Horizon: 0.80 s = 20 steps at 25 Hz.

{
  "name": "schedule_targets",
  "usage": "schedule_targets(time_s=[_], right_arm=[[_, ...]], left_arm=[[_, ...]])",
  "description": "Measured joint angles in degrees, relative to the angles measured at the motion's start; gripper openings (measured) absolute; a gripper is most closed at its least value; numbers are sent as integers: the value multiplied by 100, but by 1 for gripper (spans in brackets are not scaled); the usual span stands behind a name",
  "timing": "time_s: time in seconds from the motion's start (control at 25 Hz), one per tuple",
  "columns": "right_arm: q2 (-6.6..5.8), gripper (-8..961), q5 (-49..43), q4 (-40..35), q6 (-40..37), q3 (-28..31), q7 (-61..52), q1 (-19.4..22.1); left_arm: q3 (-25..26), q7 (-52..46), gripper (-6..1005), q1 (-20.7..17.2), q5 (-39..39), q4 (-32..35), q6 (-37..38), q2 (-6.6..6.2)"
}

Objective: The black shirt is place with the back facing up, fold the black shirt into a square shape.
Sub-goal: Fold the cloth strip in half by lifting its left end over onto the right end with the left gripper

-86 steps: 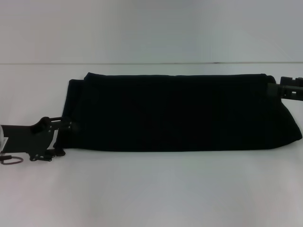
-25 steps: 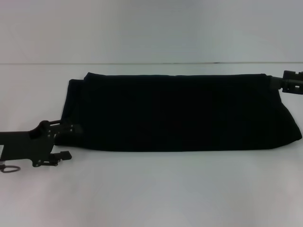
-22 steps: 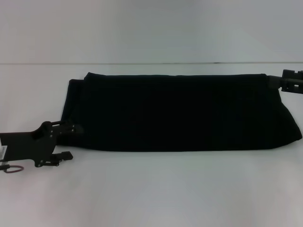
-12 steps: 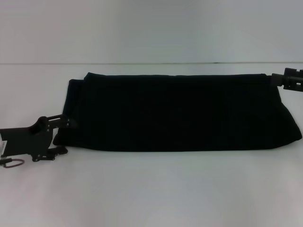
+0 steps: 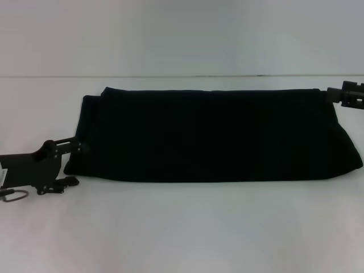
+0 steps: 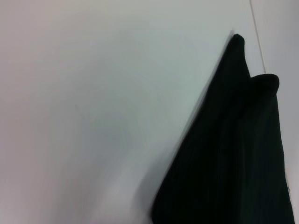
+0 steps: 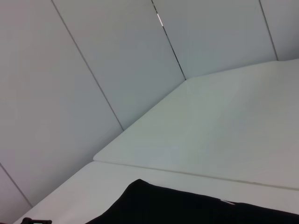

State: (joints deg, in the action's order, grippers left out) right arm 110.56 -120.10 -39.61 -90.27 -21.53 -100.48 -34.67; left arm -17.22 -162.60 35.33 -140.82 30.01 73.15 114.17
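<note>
**Observer:** Any writing or label you can read from there?

**Operator:** None that I can make out; the black shirt (image 5: 216,135) shows me only plain dark cloth, with no lettering on the face turned up.

**Observer:** How does it look, and where is it?

**Operator:** I see it folded into a long band lying flat across the middle of the white table (image 5: 182,227); the far edge runs straight, the near edge bows outward toward its right end, and the left end shows a stepped double layer; the fabric is soft and matte; in the left wrist view the shirt (image 6: 233,158) ends in two rounded, limp corners against the smooth pale tabletop.

**Observer:** And the grippers?

**Operator:** My left gripper (image 5: 73,164) sits at the shirt's near left corner; its two fingers are spread apart, one at the cloth's edge and one lower on the bare table, gripping nothing. My right gripper (image 5: 347,94) is at the far right corner, raised well above the cloth; whether it is clenched or released I cannot tell.
</note>
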Motion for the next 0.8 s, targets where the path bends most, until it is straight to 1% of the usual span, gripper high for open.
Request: schedule_targets(time_s=[0.52, 0.8], right_arm=[[-3, 931, 14, -47, -16, 0, -15, -19], [-1, 931, 14, -47, -74, 9, -16, -23]], left_arm=[[3, -10, 873, 9, 29, -38, -361, 17], [-5, 65, 873, 164, 29, -50, -457, 18]])
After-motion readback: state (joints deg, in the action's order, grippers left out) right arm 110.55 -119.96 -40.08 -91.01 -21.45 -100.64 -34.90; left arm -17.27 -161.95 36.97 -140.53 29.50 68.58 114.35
